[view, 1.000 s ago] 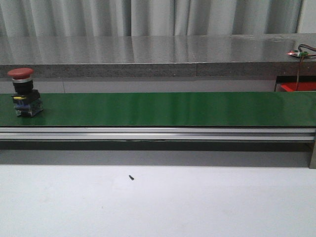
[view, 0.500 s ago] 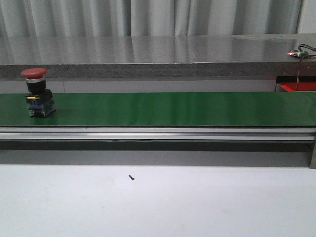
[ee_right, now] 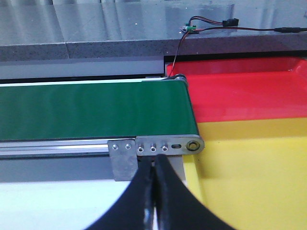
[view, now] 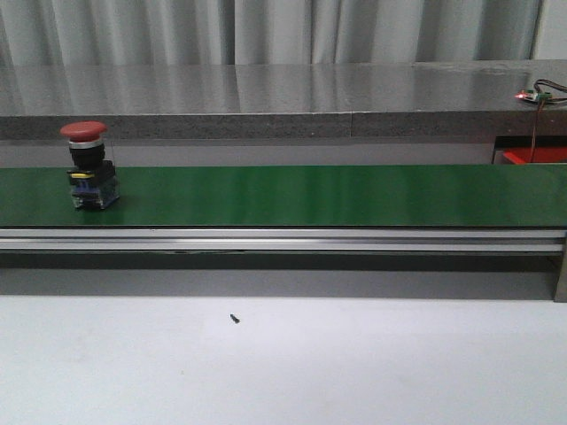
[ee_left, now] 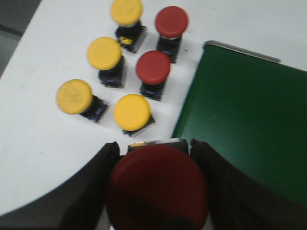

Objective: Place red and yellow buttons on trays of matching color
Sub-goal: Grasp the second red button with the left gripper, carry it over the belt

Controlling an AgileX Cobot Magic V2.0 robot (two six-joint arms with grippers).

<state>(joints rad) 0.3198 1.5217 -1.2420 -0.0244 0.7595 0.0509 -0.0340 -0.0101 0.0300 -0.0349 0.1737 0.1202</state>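
The left fingers (ee_left: 156,191) are clenching a red button (ee_left: 157,186) by its sides – the dark pads are pressing against the cap from either hand, and the cap is filling the space between them. Just beyond, on the white surface (ee_left: 38,139), four yellow buttons (ee_left: 132,111) and two red ones (ee_left: 153,67) are standing upright in a loose cluster, apart from each other, beside the edge of the green belt (ee_left: 244,120). The held button's lower body is partly hidden under its own cap, and the whole wrist picture is blurring slightly.

The right fingers (ee_right: 154,191) are closed tight together on nothing, hanging before the belt's end roller. Past it, the red tray (ee_right: 249,96) and the yellow tray (ee_right: 254,172) are lying side by side – both cut off by the frame.

In the front view another red button (view: 89,165) is standing upright on the belt near its left end; neither arm is showing there.
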